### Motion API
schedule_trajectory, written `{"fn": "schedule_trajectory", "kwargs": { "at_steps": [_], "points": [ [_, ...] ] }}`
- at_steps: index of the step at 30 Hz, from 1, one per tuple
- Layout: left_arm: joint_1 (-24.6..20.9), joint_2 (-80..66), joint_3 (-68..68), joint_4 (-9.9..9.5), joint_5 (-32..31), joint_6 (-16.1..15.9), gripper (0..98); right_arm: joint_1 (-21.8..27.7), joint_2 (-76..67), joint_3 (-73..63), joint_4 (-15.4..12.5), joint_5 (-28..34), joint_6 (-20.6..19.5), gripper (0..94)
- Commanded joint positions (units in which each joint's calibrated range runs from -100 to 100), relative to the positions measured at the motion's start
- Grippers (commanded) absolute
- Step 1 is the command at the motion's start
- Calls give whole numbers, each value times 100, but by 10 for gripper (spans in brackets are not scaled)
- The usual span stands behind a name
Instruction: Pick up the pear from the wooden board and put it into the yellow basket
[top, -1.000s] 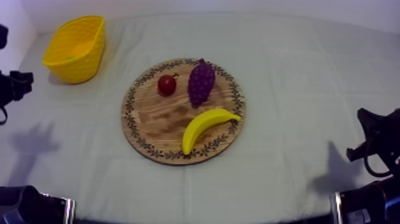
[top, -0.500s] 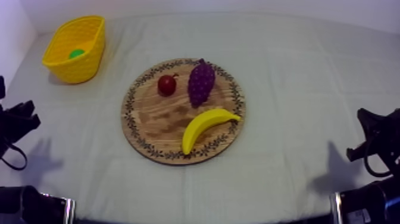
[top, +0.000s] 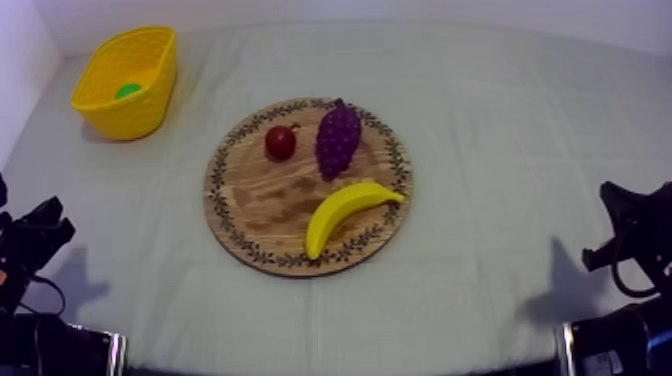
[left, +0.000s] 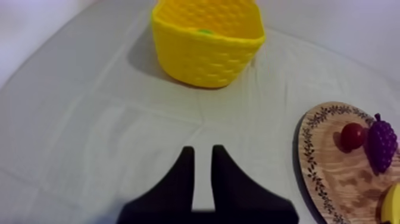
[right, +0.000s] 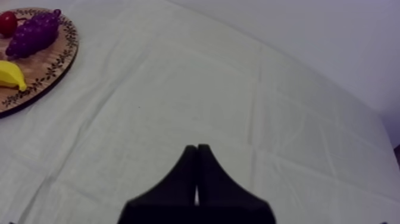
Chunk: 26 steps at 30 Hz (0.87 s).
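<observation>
Lying in yellow basket (top: 148, 104): pear (top: 127, 90); left gripper (left: 203, 150) spread, empty.

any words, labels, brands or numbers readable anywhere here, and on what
None: no words, numbers, brands or signs can be read in any view.
The wooden board has a ring of leaf ornament round its rim, which is a pattern, not writing.
The yellow basket, banana, grapes, small red fruit and cloth show no label.
</observation>
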Motion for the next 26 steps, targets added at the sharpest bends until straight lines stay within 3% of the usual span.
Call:
{"fn": "schedule_trajectory", "kwargs": {
  "at_steps": [1,11,26],
  "points": [
    [33,-224,-31,-55,206,58,103,-1,-3,-2,1,2,0,4],
    [88,-376,-28,-121,383,117,14,-1,-3,-2,1,2,0,4],
    [89,-380,-27,-130,389,256,1,-1,-3,-2,1,2,0,4]
  ]
}}
